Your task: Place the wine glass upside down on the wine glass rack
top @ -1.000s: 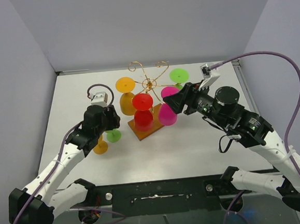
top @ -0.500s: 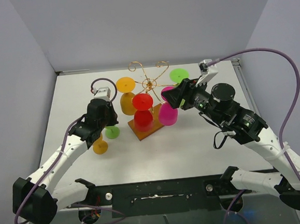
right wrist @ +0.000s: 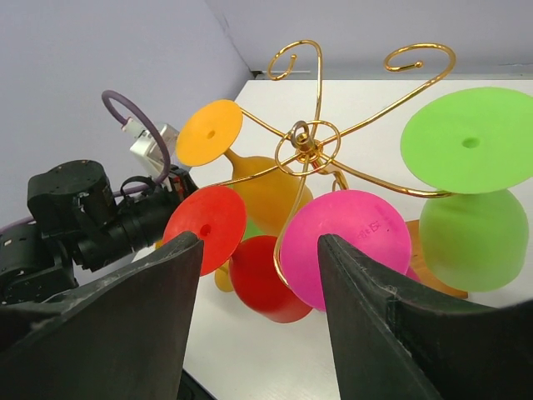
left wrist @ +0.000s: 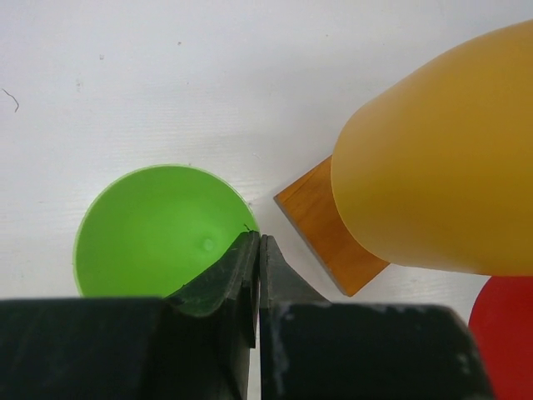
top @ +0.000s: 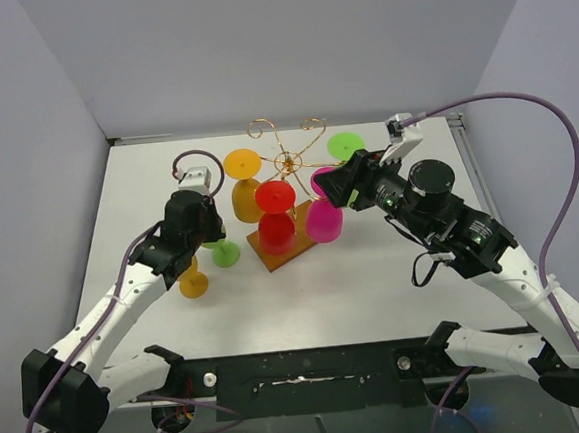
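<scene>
A white table (top: 375, 280) is taking up the whole floor of the scene, matte and carrying a few small marks; pale grey walls (top: 286, 46) are closing it in on the left, at the back and on the right; a dark rail (top: 302, 371) is running along the near edge, where both arm bases are sitting.

The wine glass rack (top: 287, 162) is standing near the middle of the table, its gold wire arms curling out from the stem and its wooden base (top: 284, 254) lying flat on the white surface; four glasses are hanging on it upside down, feet uppermost: an orange glass (top: 242, 166), a red glass (top: 275, 197), a pink glass (top: 324, 220) and a green hanging glass (top: 345, 146).

The left gripper (left wrist: 256, 242) is hovering just left of the base, its fingers pressing almost together at the right-hand edge of the green wine glass (left wrist: 158, 242); that glass is showing its round green foot and part of its bowl below the gripper. A second orange glass (top: 194, 282) is standing on the table beneath the left arm, partly hidden.

The right gripper (right wrist: 260, 237) is pointing at the rack from the right, beside the pink glass, its fingers spreading wide with nothing between them; purple cables (top: 556, 155) are looping from both wrists.
</scene>
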Controlling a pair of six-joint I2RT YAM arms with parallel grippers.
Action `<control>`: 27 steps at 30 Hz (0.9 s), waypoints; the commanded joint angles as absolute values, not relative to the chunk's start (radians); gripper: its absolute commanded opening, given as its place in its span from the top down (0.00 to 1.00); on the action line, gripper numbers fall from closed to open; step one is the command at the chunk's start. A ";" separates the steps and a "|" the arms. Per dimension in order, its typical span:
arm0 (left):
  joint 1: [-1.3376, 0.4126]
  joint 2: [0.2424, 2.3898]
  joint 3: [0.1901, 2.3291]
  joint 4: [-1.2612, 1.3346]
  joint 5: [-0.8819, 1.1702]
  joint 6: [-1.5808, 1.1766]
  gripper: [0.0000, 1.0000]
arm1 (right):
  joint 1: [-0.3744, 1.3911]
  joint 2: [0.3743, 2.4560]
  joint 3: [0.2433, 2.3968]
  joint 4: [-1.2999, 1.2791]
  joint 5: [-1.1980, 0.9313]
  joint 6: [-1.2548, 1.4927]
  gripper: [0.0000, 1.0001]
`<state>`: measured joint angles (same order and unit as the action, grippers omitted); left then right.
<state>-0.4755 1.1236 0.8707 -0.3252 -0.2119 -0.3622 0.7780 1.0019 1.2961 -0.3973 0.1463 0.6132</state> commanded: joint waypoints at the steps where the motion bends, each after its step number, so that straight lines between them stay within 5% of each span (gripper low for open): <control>1: -0.457 1.052 0.913 -0.265 -0.233 -0.340 1.00 | 0.770 0.999 1.332 -0.325 0.164 0.621 0.42; 19: -0.417 0.815 0.963 -0.061 -0.476 -0.345 1.00 | 0.760 1.091 1.336 -0.103 0.118 0.686 0.40; 27: -0.417 0.677 0.972 0.216 -0.325 -0.355 1.00 | 0.750 1.205 1.382 0.066 0.026 0.774 0.38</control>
<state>-0.4236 0.7376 0.9062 -0.0334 -0.4122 -0.3546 0.7586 1.1667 1.3201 -0.1062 0.0807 0.7181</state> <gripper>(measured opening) 0.010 0.616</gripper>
